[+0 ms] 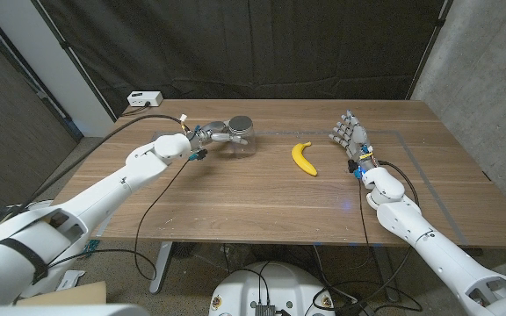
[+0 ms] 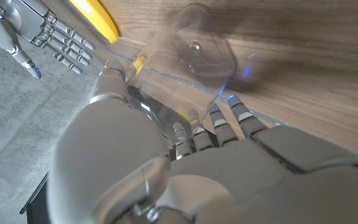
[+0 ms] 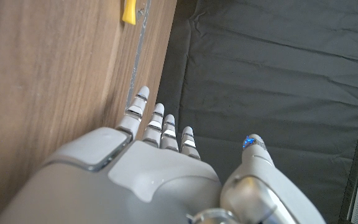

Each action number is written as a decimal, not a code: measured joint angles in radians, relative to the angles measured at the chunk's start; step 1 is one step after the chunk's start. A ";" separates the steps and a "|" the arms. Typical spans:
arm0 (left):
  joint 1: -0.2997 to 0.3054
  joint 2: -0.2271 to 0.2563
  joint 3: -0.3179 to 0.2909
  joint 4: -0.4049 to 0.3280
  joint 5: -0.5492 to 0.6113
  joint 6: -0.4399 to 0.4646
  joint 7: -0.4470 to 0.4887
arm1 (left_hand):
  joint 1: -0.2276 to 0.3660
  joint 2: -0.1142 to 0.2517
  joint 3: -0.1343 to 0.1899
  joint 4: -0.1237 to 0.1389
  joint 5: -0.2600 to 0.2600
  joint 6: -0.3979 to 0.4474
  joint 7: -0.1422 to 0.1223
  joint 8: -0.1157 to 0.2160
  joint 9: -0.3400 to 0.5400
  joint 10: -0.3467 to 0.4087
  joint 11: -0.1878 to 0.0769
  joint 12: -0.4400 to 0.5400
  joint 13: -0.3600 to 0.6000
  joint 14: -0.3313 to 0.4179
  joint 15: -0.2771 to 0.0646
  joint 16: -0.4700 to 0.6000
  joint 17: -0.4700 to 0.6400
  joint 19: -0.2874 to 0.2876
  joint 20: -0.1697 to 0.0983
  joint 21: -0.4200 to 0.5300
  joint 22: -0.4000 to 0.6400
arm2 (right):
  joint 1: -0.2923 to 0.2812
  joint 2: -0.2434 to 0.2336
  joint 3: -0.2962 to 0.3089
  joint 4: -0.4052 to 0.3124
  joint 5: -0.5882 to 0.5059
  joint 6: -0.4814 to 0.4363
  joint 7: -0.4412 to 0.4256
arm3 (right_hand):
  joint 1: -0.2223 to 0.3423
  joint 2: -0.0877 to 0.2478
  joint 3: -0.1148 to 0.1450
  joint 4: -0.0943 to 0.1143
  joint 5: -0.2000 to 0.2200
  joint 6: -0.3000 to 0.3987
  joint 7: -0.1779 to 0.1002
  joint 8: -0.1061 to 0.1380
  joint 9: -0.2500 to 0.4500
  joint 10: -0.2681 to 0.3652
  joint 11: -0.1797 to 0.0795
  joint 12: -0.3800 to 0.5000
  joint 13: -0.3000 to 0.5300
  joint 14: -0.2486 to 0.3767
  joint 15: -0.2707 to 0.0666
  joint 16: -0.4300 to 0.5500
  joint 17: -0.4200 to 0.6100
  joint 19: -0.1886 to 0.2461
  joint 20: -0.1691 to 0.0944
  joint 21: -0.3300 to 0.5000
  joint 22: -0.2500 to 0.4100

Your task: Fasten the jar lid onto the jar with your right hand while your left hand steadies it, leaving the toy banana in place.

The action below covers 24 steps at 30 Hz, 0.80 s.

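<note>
A clear glass jar (image 1: 240, 140) stands at the back left of the wooden table (image 1: 262, 206), with a grey lid (image 1: 242, 124) on top of it. My left hand (image 1: 207, 136) grips the jar from its left side; in the left wrist view its fingers (image 2: 213, 121) wrap the clear jar (image 2: 188, 59). A yellow toy banana (image 1: 303, 158) lies to the right of the jar, apart from both hands. My right hand (image 1: 350, 136) stands right of the banana, fingers spread and straight, holding nothing. The left wrist view also catches the banana (image 2: 95, 15) and my right hand (image 2: 39, 34).
A small white box (image 1: 144, 98) with a cable sits on the table's back left corner. Black curtains hang behind the table. Thin tape lines (image 1: 415, 162) mark the tabletop near my right hand. A cable (image 1: 161, 189) trails from my left wrist.
</note>
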 measured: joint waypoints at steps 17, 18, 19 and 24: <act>-0.016 -0.079 0.019 0.141 -0.002 -0.060 0.036 | 0.030 0.024 -0.009 0.001 -0.124 0.189 0.082 0.103 -0.005 0.206 0.033 0.054 -0.005 0.259 -0.006 0.034 0.010 0.109 -0.042 0.055 0.026 | 0.010 -0.009 -0.018 -0.030 -0.054 -0.023 -0.029 | -0.003 -0.001 -0.003 0.003 0.000 0.005 -0.005 0.000 0.000 0.009 -0.002 0.000 0.000 0.000 0.000 0.000 -0.003 0.004 -0.004 0.000 0.000; -0.016 -0.079 0.019 0.142 -0.002 -0.060 0.036 | 0.030 0.024 -0.012 0.004 -0.129 0.189 0.082 0.108 -0.006 0.206 0.033 0.054 -0.005 0.262 -0.010 0.034 0.012 0.109 -0.042 0.055 0.027 | 0.010 -0.009 -0.018 -0.030 -0.055 -0.023 -0.029 | -0.003 -0.001 -0.003 0.003 0.000 0.005 -0.005 0.000 0.000 0.009 -0.002 0.000 0.000 0.000 0.000 0.000 -0.003 0.004 -0.004 -0.001 0.000; -0.015 -0.082 0.019 0.146 0.000 -0.067 0.058 | 0.030 0.024 -0.012 0.004 -0.130 0.189 0.082 0.115 -0.008 0.215 0.031 0.054 -0.006 0.263 -0.009 0.034 0.013 0.109 -0.042 0.060 0.028 | 0.018 -0.022 -0.030 -0.050 -0.069 -0.028 -0.030 | -0.003 -0.001 -0.003 0.003 0.000 0.005 -0.005 0.000 0.000 0.009 -0.002 0.000 0.000 0.000 0.000 0.000 -0.003 0.004 -0.004 -0.006 0.000; -0.011 -0.082 0.021 0.139 0.015 -0.060 0.086 | 0.030 0.024 -0.012 0.004 -0.132 0.189 0.082 0.129 -0.012 0.221 0.029 0.054 -0.010 0.278 -0.004 0.034 0.013 0.109 -0.042 0.060 0.028 | 0.040 -0.044 -0.054 -0.086 -0.122 -0.046 -0.024 | -0.003 -0.001 -0.003 0.003 0.004 0.005 -0.005 0.000 0.000 0.013 0.002 0.000 0.000 0.000 0.000 -0.004 -0.003 0.003 -0.003 -0.009 0.000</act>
